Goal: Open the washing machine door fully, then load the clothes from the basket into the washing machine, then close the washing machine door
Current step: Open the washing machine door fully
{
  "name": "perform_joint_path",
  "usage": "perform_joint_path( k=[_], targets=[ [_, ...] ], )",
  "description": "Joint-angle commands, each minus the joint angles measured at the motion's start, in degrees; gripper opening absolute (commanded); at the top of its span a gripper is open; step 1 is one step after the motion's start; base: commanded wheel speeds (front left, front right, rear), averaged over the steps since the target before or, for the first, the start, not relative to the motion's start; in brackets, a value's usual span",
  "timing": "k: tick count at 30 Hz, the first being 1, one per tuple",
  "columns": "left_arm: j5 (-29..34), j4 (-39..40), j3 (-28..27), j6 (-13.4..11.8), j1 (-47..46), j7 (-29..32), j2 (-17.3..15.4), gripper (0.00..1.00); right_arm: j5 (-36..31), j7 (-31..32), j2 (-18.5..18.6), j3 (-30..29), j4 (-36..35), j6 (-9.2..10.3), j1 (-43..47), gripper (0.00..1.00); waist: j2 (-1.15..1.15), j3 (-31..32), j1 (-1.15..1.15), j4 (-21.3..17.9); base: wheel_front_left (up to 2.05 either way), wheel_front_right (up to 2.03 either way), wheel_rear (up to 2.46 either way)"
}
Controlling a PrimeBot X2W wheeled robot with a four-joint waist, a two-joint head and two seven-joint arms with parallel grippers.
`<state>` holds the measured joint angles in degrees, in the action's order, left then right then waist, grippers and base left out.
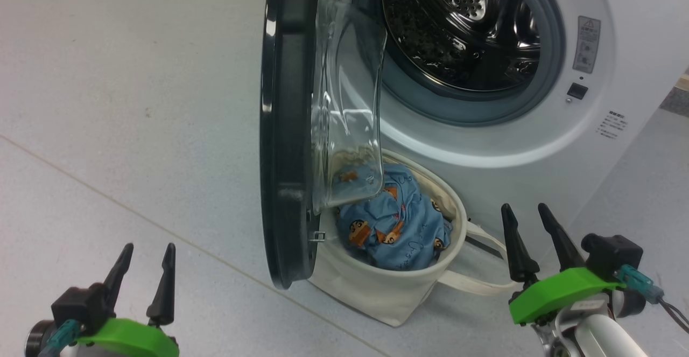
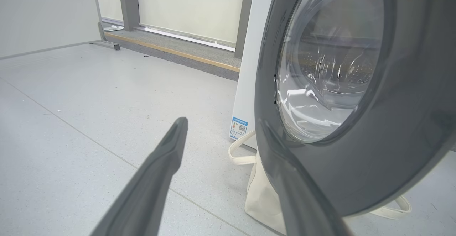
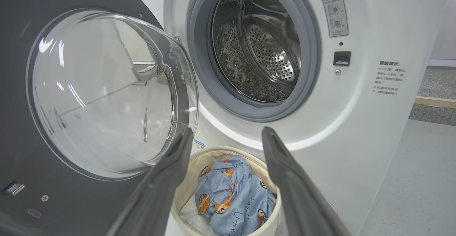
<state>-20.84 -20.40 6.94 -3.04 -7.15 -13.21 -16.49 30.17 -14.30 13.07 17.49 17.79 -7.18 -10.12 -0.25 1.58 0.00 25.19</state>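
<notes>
Floor – pale grey, finely speckled, crossed by a thin diagonal seam. In the left wrist view it runs back to a darker grey strip with a wooden edge, and behind that pale panels between grey uprights.

The washing machine stands on this floor with its white front facing the robot. The steel drum is exposed inside the grey rubber ring. A small blue label sticker sits low on its front.

The washing machine door is swung out, edge-on to the head camera, with the clear bulge facing the opening.

The basket sits on the floor just before the machine, under the opening, with its left rim beneath the door's lower edge. One loop handle sticks out from the rim.

The clothes – blue, cartoon-printed – lie heaped inside the basket. A bit of white cloth shows beneath them.

The left gripper hangs over bare floor, left of the door, fingers spread and holding nothing.

The right gripper is right of the basket and near the machine front, its fingers parted likewise and gripping nothing.
</notes>
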Motion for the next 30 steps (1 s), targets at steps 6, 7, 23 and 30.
perform_joint_path(
  k=[6, 7, 23, 30],
  targets=[
    [-0.5, 1.4, -1.9, -0.4, -2.9, -0.9, -1.4, 1.00, -0.2, -0.7, 1.0, 1.2, -0.8, -0.31, -2.0, 1.00, 0.00, 0.1, 0.00, -0.1, 0.00, 0.00, 0.00],
    [-0.5, 1.3, -1.9, -0.4, -2.9, -0.9, -1.4, 1.00, -0.1, -0.7, 1.0, 1.3, -0.7, -0.31, -2.0, 1.00, 0.00, 0.1, 0.00, -0.2, 0.00, 0.00, 0.00],
    [-1.0, 5.3, -2.0, 1.0, -4.3, -1.6, -0.4, 0.00, 0.5, -0.7, 0.9, 1.6, -0.3, -0.31, -2.2, 1.00, 0.00, 0.2, 0.00, -0.7, 0.00, 0.00, 0.00],
    [2.3, 23.5, 0.0, 2.6, -7.7, -1.8, 6.3, 0.00, 0.6, -0.7, 0.8, 1.5, -0.5, -0.31, -2.0, 1.00, 0.00, 0.3, 0.00, -0.9, 0.00, 0.00, 0.00]
  ],
)
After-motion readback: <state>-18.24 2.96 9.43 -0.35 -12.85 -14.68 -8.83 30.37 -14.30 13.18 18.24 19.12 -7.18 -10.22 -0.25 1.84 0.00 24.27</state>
